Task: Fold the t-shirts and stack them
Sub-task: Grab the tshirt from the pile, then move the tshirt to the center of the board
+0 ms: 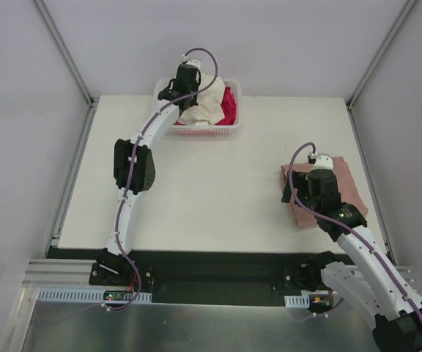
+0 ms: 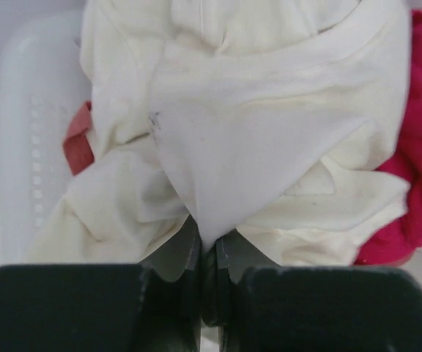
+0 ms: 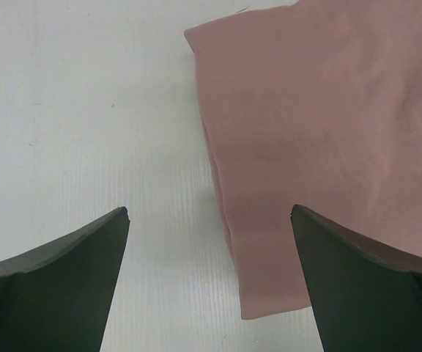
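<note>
Cream t-shirt (image 2: 269, 147) pinched in left claw (image 2: 209, 251), right claw (image 3: 209, 211) wide over pink t-shirt (image 3: 328, 132)

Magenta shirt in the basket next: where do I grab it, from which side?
Pinch the magenta shirt where it bunches at the right end of the basket, from straight above: the cream shirt covers the rest; the walls block sideways entry.

Plain cream off-white t-shirt (image 2: 269, 132); bright magenta-red t-shirt (image 2: 416, 183); salmon-red cloth (image 2: 79, 147); plain dusty pink t-shirt (image 3: 328, 132); white lattice-patterned basket (image 2: 28, 110); white worktop (image 3: 86, 110).
</note>
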You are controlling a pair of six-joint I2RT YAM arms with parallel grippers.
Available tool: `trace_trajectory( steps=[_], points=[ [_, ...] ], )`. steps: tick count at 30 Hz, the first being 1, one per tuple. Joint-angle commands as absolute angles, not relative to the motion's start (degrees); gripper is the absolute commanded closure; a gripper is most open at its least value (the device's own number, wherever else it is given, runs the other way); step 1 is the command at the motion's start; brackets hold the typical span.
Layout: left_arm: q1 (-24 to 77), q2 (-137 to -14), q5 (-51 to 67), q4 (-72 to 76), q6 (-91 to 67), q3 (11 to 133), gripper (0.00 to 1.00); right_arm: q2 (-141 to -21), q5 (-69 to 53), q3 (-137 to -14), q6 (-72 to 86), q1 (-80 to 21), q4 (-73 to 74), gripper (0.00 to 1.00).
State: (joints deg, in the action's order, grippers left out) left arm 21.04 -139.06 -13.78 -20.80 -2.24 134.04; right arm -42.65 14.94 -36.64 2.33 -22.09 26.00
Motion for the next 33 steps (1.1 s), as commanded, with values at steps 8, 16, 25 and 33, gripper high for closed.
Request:
trace_trajectory(
  steps=[8,16,25,33],
  points=[
    [25.6,-113.1,-14.7,-16.6,1.0,132.7,1.00,-40.6,14.8,-38.0,2.5,-21.9,25.5,0.03],
    [33.5,-94.7,-7.4,-16.5,0.5,126.2,1.00,-38.6,14.4,-37.5,3.3,-21.8,25.1,0.03],
    [34.7,-80.3,18.5,-16.6,-10.1,120.4,1.00,-36.7,13.7,-36.9,4.0,-21.9,24.9,0.03],
    [34.7,-78.7,18.2,-15.8,-13.8,113.3,1.00,-37.2,13.8,-37.0,4.3,-21.9,24.9,0.03]
  ],
)
